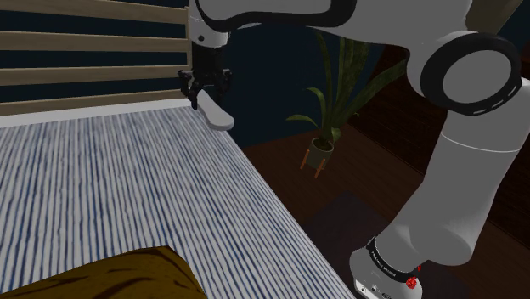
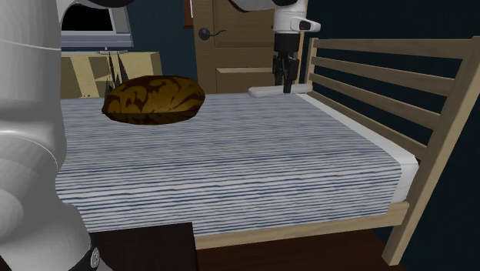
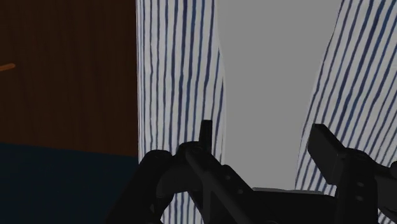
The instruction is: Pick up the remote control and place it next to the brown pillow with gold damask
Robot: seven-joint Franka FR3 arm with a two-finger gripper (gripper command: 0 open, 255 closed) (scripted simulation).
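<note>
Striped bed (image 2: 231, 162), hand (image 2: 287, 88) vertical, holding grey remote (image 2: 261, 91).

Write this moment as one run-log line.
gripper closed, holding remote control | remote control above striped bed | brown pillow apart

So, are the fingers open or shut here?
Shut: in the wrist view the fingers stand on either side of the grey remote control, clasping it.
</note>
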